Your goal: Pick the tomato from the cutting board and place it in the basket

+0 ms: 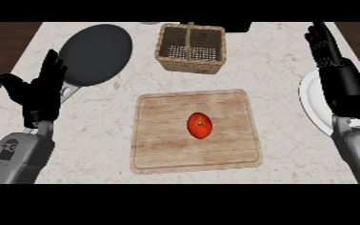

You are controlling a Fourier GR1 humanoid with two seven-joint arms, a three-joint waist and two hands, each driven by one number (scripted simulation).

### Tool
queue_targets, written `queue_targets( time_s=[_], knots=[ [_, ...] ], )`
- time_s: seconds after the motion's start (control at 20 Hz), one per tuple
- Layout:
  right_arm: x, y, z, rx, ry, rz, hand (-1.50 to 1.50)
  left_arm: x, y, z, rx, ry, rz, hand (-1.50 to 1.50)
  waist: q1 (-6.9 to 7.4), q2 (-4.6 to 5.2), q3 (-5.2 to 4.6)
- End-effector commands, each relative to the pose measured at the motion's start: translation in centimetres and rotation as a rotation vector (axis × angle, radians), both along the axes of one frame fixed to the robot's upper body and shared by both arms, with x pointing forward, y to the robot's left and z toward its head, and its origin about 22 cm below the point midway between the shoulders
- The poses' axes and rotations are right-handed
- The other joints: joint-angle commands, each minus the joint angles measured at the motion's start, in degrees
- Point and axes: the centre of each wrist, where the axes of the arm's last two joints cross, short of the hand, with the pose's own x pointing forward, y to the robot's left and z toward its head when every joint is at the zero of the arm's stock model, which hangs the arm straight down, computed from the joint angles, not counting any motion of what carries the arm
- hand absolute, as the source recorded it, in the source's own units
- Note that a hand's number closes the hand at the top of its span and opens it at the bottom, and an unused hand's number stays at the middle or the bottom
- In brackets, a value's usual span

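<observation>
Counter [281, 66]: tomato [200, 125] on board [158, 138] (ctr)

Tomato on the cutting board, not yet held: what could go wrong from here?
The tomato is round and lies free on the cutting board; a clumsy touch could roll it away. The basket has a handle arching over its middle, so a release above it may bounce the tomato out. The right robot hand overlaps a white plate and might knock it.
</observation>
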Motion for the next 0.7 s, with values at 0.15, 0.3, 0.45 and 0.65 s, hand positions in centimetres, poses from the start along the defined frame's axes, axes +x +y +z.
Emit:
queue_targets(
  time_s=[0.15, 0.3, 0.45, 0.65],
  knots=[
    [-3.1, 3.1, -4.4, 0.193, 0.124, -0.294, 1.5, -0.4, -2.0, 2.2, 0.149, -0.108, -0.279, 0.0, -1.93, 0.26, -1.12],
    [-3.8, 7.1, -4.9, -0.071, 0.02, -0.159, 1.5, -1.8, -5.0, 0.8, 0.152, -0.104, -0.49, 0.0, -0.01, 0.46, -1.44],
    [-4.2, 17.9, -6.2, 0.161, -0.009, -0.203, -1.5, -1.3, -5.0, 1.7, 0.177, -0.12, -0.538, 0.0, 2.17, 1.31, -1.25],
    [-3.9, 20.2, -9.6, 0.062, 0.025, -0.438, -1.5, -1.8, -5.3, 1.6, 0.161, -0.122, -0.569, 0.0, 2.56, 1.13, -1.44]
  ],
)
